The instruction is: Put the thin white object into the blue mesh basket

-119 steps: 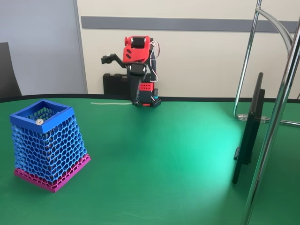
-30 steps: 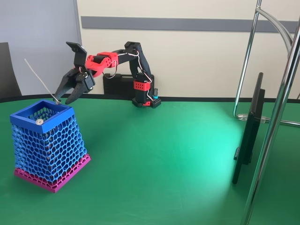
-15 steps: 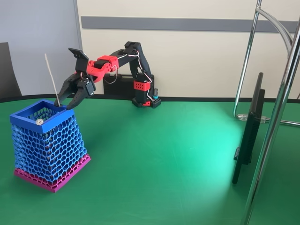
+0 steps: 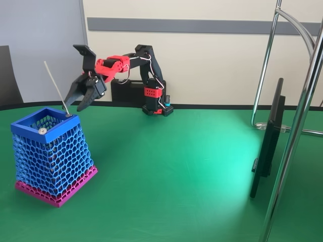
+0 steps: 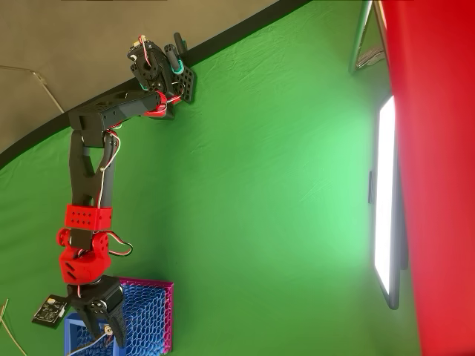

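The blue mesh basket [image 4: 50, 151] stands at the left of the green table on its magenta base, with a small silver disc on its near rim. The thin white object [image 4: 54, 85] stands slanted on it: its lower end rests on the rim at the far right corner and its top leans up and to the left. My gripper [image 4: 73, 106] hovers open just above that corner, with the stick right beside its left finger. In the overhead view the gripper [image 5: 106, 330] hangs over the basket [image 5: 148, 315], and the white object [image 5: 87, 345] shows as a thin line.
The arm's base [image 4: 156, 103] sits at the table's back edge. A dark flat screen [image 4: 267, 146] stands upright on the right. Beside it rise chrome stand tubes [image 4: 295, 131]. Open green table [image 4: 171, 171] lies between the basket and the screen.
Over four seconds the arm swung from folded at its base out to the basket. In the last half second the gripper rose slightly, and the white stick tilted further left on the basket.
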Tool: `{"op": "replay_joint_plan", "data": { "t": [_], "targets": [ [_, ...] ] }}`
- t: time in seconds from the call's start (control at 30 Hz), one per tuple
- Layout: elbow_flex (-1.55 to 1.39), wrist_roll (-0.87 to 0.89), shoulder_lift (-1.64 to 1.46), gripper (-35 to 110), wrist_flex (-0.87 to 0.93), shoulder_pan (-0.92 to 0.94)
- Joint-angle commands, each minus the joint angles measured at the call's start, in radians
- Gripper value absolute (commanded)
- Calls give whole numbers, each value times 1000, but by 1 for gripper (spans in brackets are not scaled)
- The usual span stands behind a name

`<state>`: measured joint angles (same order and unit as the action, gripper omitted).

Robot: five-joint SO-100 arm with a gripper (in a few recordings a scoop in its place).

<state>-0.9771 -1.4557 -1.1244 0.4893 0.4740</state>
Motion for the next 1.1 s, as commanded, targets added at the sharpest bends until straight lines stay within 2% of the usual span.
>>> {"op": "replay_joint_plan", "data": {
  "t": [0.0,0.27,0.47,0.5,0.83,1.07],
  "targets": [
    [104,29,-48,29,38,-8],
    [193,138,-87,27,63,-29],
    [46,382,-278,7,67,-126],
    [-15,440,-325,1,32,-146],
    [-945,716,-907,1,-305,-299],
    [-1488,946,-1319,1,-314,-391]
  ]
}}
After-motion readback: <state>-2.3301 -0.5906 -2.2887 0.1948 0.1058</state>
